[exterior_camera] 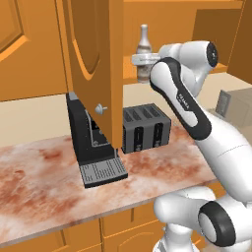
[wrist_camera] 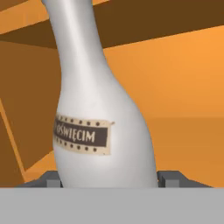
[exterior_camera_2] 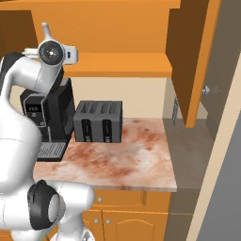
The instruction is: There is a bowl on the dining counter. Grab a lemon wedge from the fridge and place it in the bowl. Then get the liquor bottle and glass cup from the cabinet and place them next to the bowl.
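Observation:
The liquor bottle [exterior_camera: 143, 43], pale grey with a brown label, is held upright in the air just in front of the lower shelf of the open wall cabinet. From the hand view, the liquor bottle [wrist_camera: 94, 109] is very close, its wide lower body sitting between the two fingertips. My gripper [wrist_camera: 110, 178] is shut on it, with a fingertip against each side. In the left base view my gripper [exterior_camera: 142, 60] is just in front of the cabinet at the bottle's shoulder. The bottle's neck [exterior_camera_2: 46, 30] pokes up behind my wrist in the right base view. The bowl, lemon wedge and glass cup are out of view.
An open cabinet door [exterior_camera: 93, 64] hangs just left of my arm, another open door [exterior_camera_2: 195, 61] to the right. Below on the marbled counter [exterior_camera: 39, 172] stand a black coffee machine [exterior_camera: 91, 138] and a dark toaster [exterior_camera: 145, 129].

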You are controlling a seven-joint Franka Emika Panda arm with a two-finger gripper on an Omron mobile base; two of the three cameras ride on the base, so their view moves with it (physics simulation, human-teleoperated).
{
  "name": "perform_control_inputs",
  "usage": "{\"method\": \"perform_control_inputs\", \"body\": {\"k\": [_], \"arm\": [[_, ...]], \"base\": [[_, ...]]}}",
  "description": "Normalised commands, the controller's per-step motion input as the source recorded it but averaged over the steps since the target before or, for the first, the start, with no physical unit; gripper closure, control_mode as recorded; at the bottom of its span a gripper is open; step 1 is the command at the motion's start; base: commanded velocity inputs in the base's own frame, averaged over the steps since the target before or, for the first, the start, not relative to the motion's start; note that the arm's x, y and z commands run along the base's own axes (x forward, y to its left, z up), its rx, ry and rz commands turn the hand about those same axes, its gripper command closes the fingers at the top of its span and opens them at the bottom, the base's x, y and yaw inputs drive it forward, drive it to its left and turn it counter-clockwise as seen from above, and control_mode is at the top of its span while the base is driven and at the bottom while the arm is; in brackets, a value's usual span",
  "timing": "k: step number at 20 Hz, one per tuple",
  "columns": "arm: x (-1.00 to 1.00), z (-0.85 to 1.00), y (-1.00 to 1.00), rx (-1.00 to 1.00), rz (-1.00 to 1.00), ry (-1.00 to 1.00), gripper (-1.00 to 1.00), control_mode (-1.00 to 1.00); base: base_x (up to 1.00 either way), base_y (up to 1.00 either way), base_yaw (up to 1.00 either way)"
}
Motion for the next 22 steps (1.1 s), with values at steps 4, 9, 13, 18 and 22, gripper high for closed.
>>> {"method": "perform_control_inputs", "body": {"k": [4, 9, 13, 18, 22], "arm": [[-1.00, 0.06, -0.65, -0.04, 0.00, 0.00, 1.00, -1.00], [-1.00, 0.00, -0.43, -0.07, 0.00, 0.00, 1.00, -1.00], [-0.97, -0.07, -0.17, -0.12, 0.00, 0.00, 1.00, -1.00], [-0.68, -0.42, 0.01, -0.07, 0.02, -0.01, 1.00, -1.00], [-0.69, -0.20, -0.01, 0.00, 0.04, -0.04, 1.00, -1.00]], "base": [[0.00, 0.00, 0.00], [0.00, 0.00, 0.00], [0.00, 0.00, 0.00], [0.00, 0.00, 0.00], [0.00, 0.00, 0.00]]}}
